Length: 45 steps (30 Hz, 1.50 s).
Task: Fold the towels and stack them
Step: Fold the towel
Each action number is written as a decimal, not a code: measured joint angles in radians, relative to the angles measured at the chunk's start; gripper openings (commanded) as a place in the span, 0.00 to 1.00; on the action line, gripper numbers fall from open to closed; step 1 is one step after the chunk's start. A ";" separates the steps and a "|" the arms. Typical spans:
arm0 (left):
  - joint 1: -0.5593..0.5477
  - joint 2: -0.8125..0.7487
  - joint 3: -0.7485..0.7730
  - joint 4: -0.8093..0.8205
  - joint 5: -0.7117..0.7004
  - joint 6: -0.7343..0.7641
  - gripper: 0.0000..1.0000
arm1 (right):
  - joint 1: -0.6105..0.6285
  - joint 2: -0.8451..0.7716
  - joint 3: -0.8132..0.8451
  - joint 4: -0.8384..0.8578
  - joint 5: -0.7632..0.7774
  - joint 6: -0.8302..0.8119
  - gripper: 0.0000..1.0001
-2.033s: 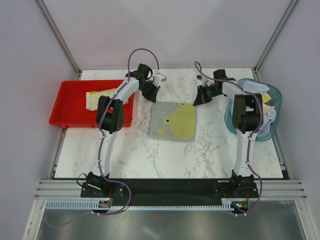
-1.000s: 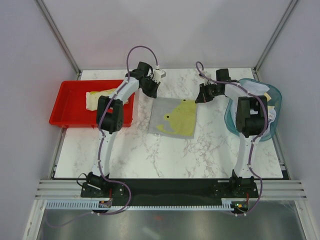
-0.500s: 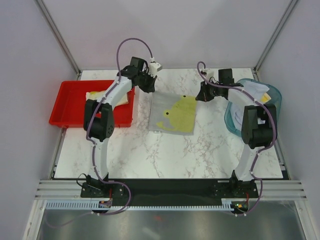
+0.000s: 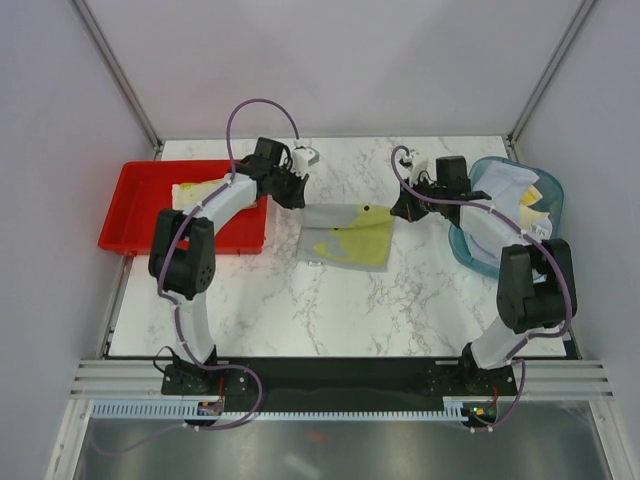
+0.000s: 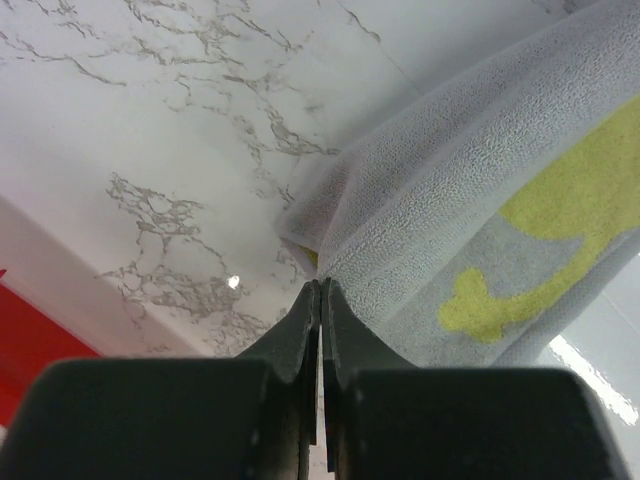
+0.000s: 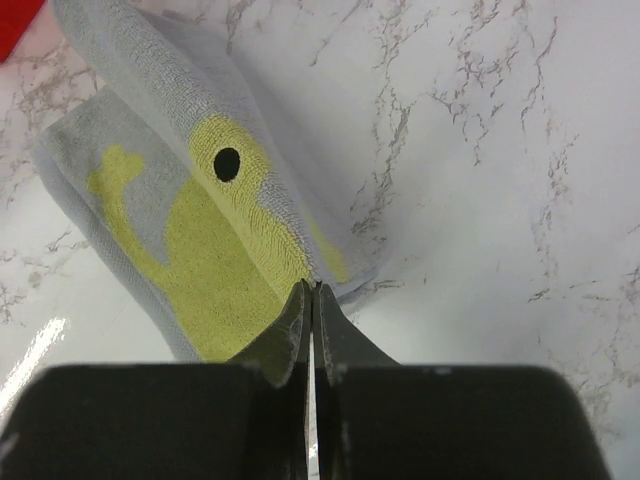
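Left pincer (image 5: 319, 288), right pincer (image 6: 310, 290) drew towel (image 4: 350, 240) edge nearer.

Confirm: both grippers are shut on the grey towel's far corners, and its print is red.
The print is yellow, not red; the right wrist view shows it. The left gripper and right gripper are shut on far corners of the grey towel.

grey towel (image 4: 345, 240): light grey, yellow-green animal figure, black dot eye just ahead of right gripper (image 6: 311, 290) | left gripper (image 5: 320, 290): black | table (image 4: 400, 300): white marble, grey veining | tray (image 4: 130, 210): red | basket (image 4: 556, 205): translucent teal | tray towel (image 4: 195, 190): pale yellow
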 measured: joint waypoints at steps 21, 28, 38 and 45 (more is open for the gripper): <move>-0.052 -0.281 -0.367 0.087 -0.067 -0.074 0.02 | 0.082 -0.146 -0.181 -0.072 0.098 0.219 0.00; -0.071 -0.346 -0.446 0.103 -0.085 -0.105 0.02 | 0.084 -0.167 -0.227 -0.072 0.103 0.294 0.00; -0.125 -0.361 -0.499 0.102 -0.166 -0.138 0.13 | 0.093 -0.166 -0.306 -0.054 0.100 0.377 0.07; -0.131 -0.365 -0.500 0.092 -0.253 -0.159 0.38 | 0.105 -0.171 -0.333 -0.068 0.104 0.407 0.33</move>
